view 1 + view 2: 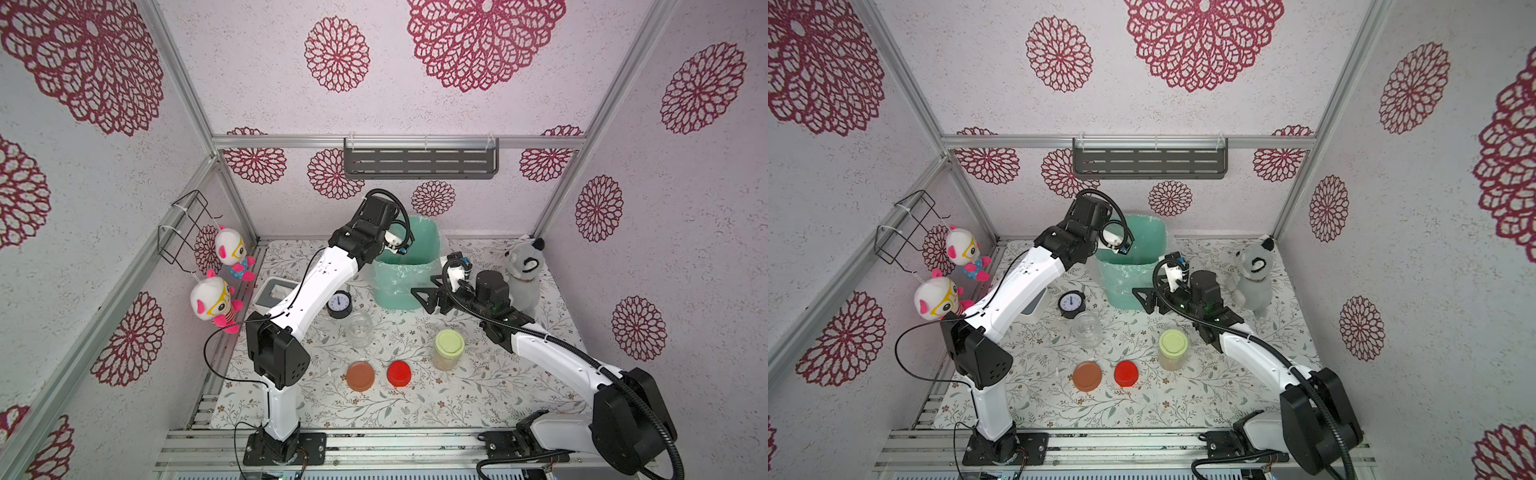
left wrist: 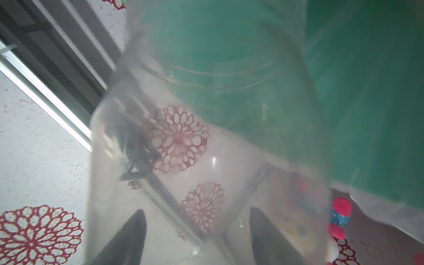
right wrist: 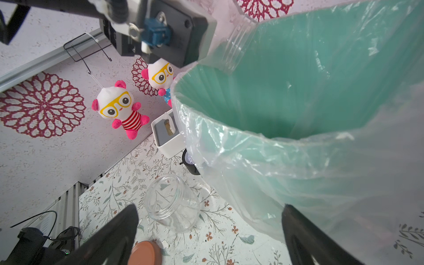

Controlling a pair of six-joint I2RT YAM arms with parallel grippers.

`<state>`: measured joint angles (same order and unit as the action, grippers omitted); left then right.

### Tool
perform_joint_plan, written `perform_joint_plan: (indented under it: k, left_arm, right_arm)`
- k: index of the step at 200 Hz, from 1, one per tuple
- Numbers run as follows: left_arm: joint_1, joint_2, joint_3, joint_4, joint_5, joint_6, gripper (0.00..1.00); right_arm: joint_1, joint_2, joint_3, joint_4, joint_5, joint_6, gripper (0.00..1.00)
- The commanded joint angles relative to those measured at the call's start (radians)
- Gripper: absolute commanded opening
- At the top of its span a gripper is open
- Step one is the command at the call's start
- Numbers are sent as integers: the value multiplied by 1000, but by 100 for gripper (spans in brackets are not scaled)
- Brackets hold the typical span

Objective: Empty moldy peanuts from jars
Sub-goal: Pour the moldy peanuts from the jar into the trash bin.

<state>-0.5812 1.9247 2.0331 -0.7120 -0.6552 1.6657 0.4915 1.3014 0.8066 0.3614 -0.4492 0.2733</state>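
Over the bin (image 1: 397, 286), the left gripper (image 2: 197, 212) clamps a jar (image 2: 206, 137); its mouth should point well inside. The right gripper (image 3: 211, 207) has jaws apart.

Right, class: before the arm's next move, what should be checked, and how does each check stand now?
1. Left hand shut on the clear cylindrical jar: ok.
2. That jar's mouth over the teal plastic-lined bin: ok.
3. Held jar emptied, nothing seen through its wall: ok.
4. Right hand open, holding nothing: ok.
5. Clear jar with pale yellow-green lid opened: not ok, lid on, tan peanuts inside.
6. Bin bottom caught everything: cannot tell, hidden.
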Motion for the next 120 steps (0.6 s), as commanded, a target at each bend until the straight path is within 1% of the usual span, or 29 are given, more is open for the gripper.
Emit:
perform_joint_plan:
  k: [1, 32, 55, 83, 120]
  left_arm:
    - [-12, 5, -3, 52, -21, 50, 0]
    - [-11, -1, -4, 66, -6, 27, 0]
    - [-12, -13, -7, 89, 35, -17, 0]
    - [-7, -39, 4, 94, 112, -136, 0]
    - [28, -108, -37, 113, 273, -325, 0]
  right_arm:
    - [-4, -12, -2, 39, -10, -10, 99]
    - [-5, -18, -1, 45, -11, -5, 99]
    - [-4, -29, 2, 47, -15, 2, 99]
    - [-5, -52, 11, 50, -23, 8, 99]
    - [-5, -78, 36, 50, -44, 23, 99]
